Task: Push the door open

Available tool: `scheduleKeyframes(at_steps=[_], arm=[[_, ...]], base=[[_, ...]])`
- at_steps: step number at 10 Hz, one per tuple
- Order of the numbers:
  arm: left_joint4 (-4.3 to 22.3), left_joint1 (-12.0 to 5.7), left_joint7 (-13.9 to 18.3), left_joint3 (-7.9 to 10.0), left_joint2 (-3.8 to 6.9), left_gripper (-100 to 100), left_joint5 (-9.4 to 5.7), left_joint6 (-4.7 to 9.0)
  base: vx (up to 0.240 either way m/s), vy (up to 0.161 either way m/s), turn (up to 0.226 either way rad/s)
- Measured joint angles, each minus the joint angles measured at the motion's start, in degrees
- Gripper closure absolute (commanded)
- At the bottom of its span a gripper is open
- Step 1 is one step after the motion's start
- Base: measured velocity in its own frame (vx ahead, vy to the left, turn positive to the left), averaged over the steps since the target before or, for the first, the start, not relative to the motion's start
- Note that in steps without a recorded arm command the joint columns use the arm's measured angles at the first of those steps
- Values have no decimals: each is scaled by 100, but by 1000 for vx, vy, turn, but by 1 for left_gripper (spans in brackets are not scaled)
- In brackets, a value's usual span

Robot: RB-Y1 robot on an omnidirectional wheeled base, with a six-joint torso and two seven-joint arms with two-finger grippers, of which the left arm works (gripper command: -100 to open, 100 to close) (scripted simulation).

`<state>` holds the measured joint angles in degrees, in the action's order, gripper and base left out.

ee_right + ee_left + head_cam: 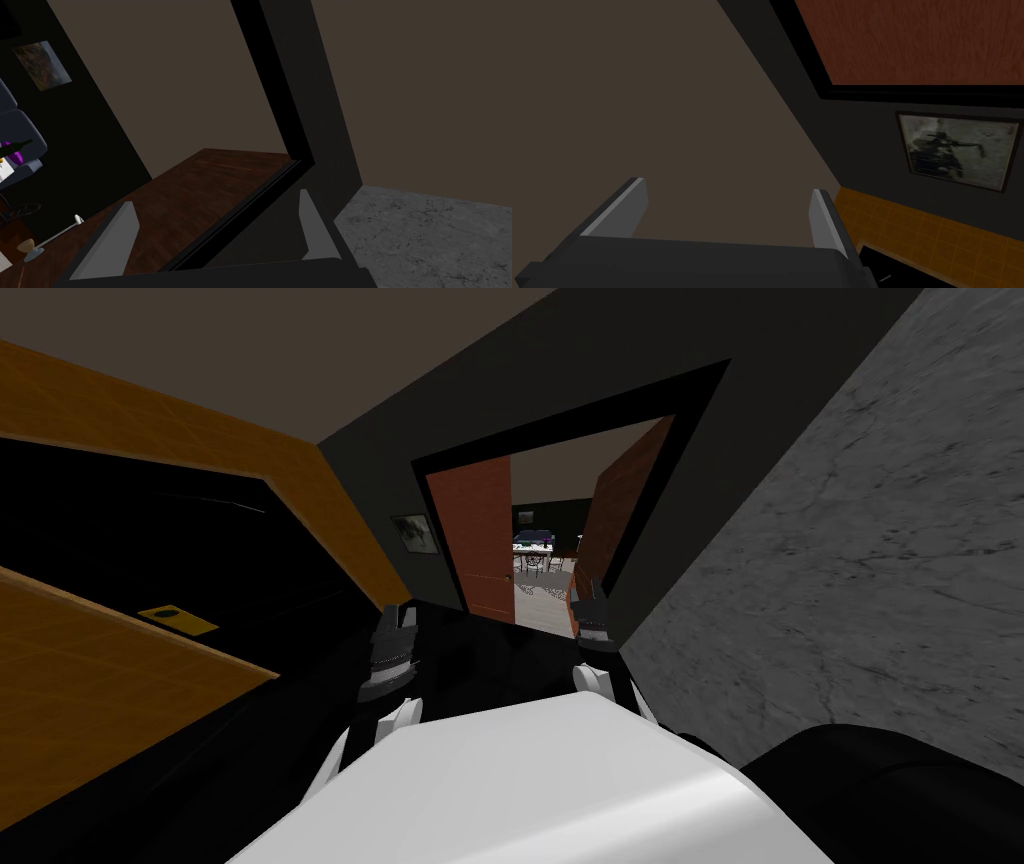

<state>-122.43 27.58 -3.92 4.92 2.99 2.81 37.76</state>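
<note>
Right door leaf (630, 508) swung wide at frame centre; push judged nearly done. Right gripper (215, 197) beside it, left gripper (727, 185) lower left: jaws spread, empty.

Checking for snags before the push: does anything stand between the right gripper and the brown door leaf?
Nothing visible does. The open right gripper sits close to the door leaf, with the black door frame beside it.

Grey marbled wall (880, 538) — perhaps a table (533, 550) beyond
</note>
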Motion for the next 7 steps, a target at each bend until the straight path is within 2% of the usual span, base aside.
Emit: scheduleKeyframes(at_steps=[4, 7], arm=[[446, -132, -427, 57, 86, -100, 300, 59], [853, -188, -772, 86, 123, -100, 546, 194]], base=[[121, -18, -28], [119, -20, -35]])
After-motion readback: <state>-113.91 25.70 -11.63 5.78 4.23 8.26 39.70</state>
